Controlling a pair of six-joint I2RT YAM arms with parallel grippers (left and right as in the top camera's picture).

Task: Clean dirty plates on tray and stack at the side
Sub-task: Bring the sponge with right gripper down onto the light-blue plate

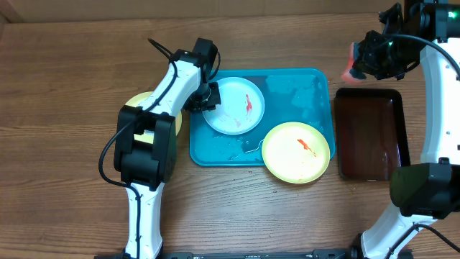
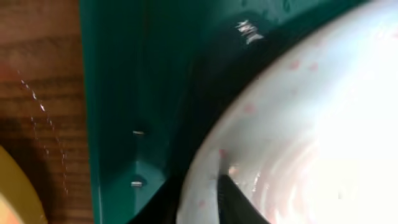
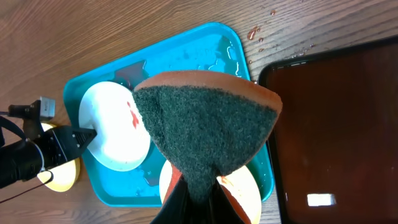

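The teal tray (image 1: 302, 97) lies mid-table. On it a light blue-white plate (image 1: 233, 108) with a red smear sits at the left. My left gripper (image 1: 203, 99) is closing on that plate's left rim (image 2: 205, 186). A pale yellow plate (image 1: 295, 152) with a red smear rests over the tray's front right corner. Another yellow plate (image 1: 144, 108) lies left of the tray, mostly under my left arm. My right gripper (image 1: 363, 61) is shut on a green-faced orange sponge (image 3: 205, 124), held high above the table's back right.
A dark brown-red tray (image 1: 370, 133) lies right of the teal tray. Water drops and small puddles sit on the teal tray floor (image 3: 224, 53) and on the wood near its corner.
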